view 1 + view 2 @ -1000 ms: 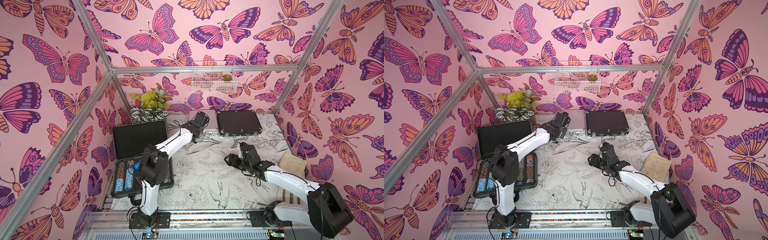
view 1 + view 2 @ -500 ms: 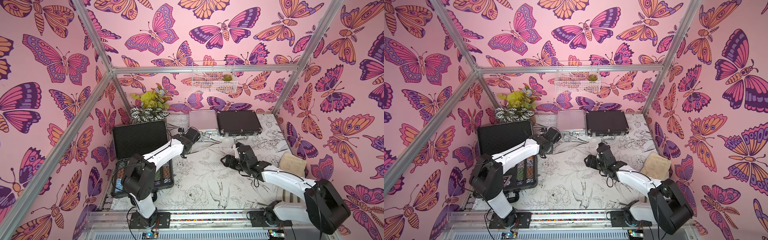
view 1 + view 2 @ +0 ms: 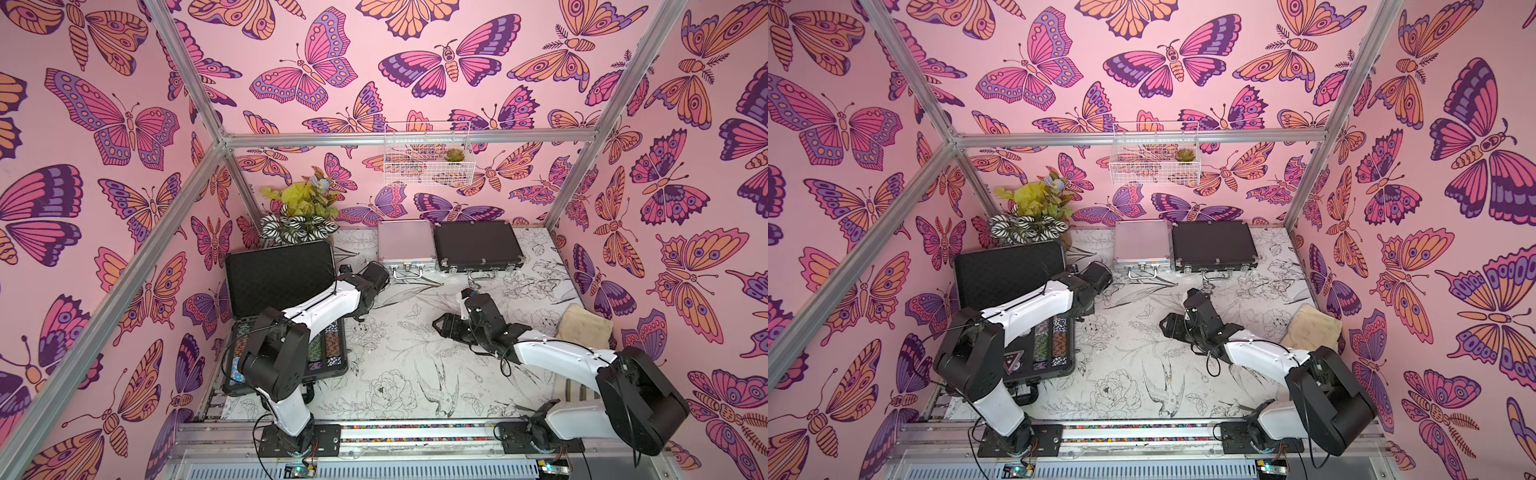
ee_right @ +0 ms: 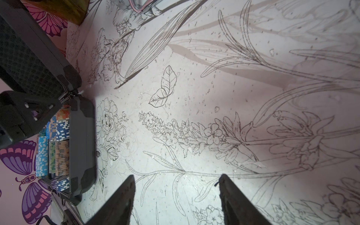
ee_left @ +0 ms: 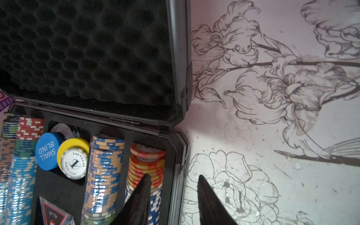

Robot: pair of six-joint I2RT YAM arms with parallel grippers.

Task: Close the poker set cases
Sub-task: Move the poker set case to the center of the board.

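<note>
The large black poker case (image 3: 277, 277) stands open at the left in both top views, its foam lid upright and rows of chips (image 5: 105, 171) in the base (image 3: 1067, 345). At the back, the small silver case (image 3: 405, 244) and the medium black case (image 3: 476, 245) lie with lids down. My left gripper (image 3: 356, 309) hangs by the open case's right rim (image 5: 182, 155), open and empty; one fingertip (image 5: 147, 178) is over the chips, the other over the table. My right gripper (image 3: 440, 326) is open and empty above the table's middle (image 4: 177, 176).
A potted plant (image 3: 299, 212) fills the back left corner. A white wire basket (image 3: 428, 158) hangs on the back wall. A beige cloth pad (image 3: 586, 328) lies at the right edge. The table (image 3: 407, 365) has a floral-print top.
My left arm has drawn back from the silver case to the open case's right side, and its jaws have narrowed. The right arm has shifted slightly.
</note>
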